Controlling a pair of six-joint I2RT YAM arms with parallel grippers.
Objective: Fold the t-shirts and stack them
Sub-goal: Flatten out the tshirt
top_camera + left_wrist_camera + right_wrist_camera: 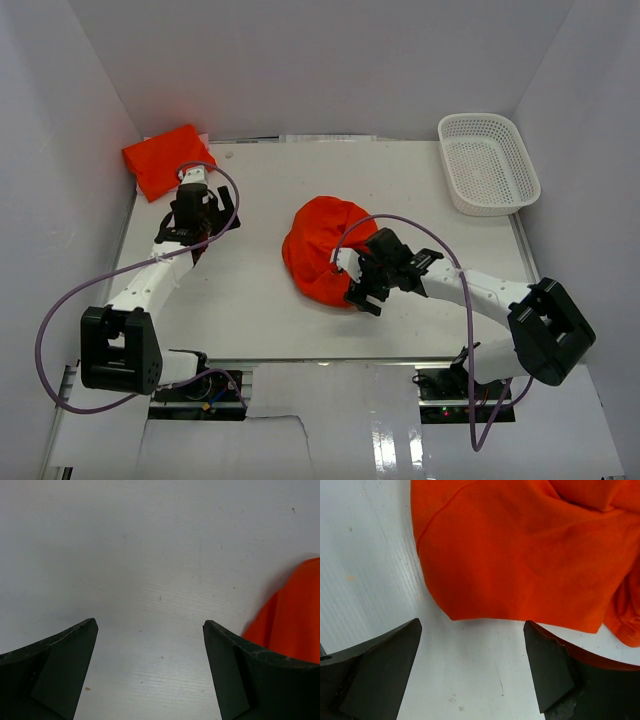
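Observation:
One orange-red t-shirt (165,160) lies folded at the table's far left corner. A second t-shirt (318,243) sits crumpled in a rounded heap mid-table. My right gripper (362,286) is at that heap's near right edge. In the right wrist view it (471,621) stands open over bare table, with the shirt's hem (520,560) just beyond the fingertips and fabric beside the right finger. My left gripper (197,225) hangs just in front of the folded shirt. It (149,622) is open over bare table, with orange fabric (297,617) at the right edge of its view.
A white mesh basket (488,165) stands at the far right corner, nothing showing inside it. Purple cables (70,300) loop from both arms over the table. White walls close in the left, far and right sides.

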